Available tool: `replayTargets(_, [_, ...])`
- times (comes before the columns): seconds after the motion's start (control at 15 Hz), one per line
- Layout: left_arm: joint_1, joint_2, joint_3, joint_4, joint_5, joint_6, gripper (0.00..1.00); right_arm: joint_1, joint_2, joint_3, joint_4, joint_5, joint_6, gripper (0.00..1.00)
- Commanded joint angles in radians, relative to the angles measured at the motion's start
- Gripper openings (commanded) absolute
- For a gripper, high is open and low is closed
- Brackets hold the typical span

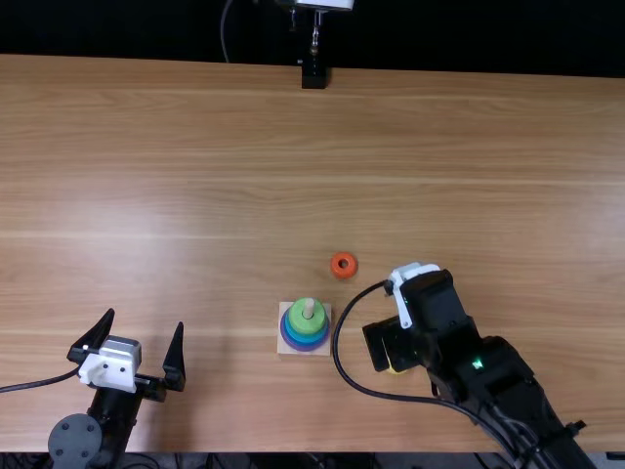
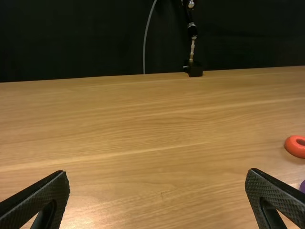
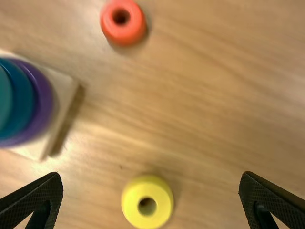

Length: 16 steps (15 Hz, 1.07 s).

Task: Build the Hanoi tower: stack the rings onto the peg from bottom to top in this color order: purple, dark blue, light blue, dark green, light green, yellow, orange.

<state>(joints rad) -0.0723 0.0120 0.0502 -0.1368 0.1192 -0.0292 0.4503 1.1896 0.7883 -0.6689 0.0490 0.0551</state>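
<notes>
Nearest the lens, the black fingers of my right gripper stand wide apart, holding nothing. Beneath their gap the yellow ring lies flat on the table; the orange ring lies apart from the wooden base. On this base, the purple ring is lowest and the light green ring uppermost around the peg; the bands between, hard to separate, probably follow the prescribed order. My left gripper is open and empty, well apart from the stack.

Yellow is, in my judgement, next. Principal risks: an off-centre descent could set one finger on the ring and tip it; a shallow grasp could let its curved wall slip; misalignment of hole and peg could leave it tilted; a low sideways approach could shift the base, and my arm's cable could snag the stack.
</notes>
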Motion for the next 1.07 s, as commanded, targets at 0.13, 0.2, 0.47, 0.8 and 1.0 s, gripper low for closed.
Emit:
replayTargets(0.13, [0.000, -0.012, -0.050, -0.014, 0.021, 0.005, 1.00, -0.013, -0.035, -0.098, 0.005, 0.008, 0.007, 1.00])
replayTargets(0.2, [0.000, -0.012, -0.050, -0.014, 0.021, 0.005, 1.00, -0.013, -0.033, -0.104, 0.003, 0.006, 0.009, 1.00])
replayTargets(0.47, [0.000, -0.012, -0.050, -0.014, 0.021, 0.005, 1.00, -0.010, -0.025, -0.100, 0.005, 0.003, 0.011, 1.00])
replayTargets(0.8, [0.000, -0.012, -0.050, -0.014, 0.021, 0.005, 1.00, -0.007, 0.064, -0.087, -0.015, 0.006, 0.011, 1.00])
replayTargets(1.0, [0.000, -0.012, -0.050, -0.014, 0.021, 0.005, 1.00, -0.009, 0.071, -0.086, -0.015, 0.004, 0.013, 1.00])
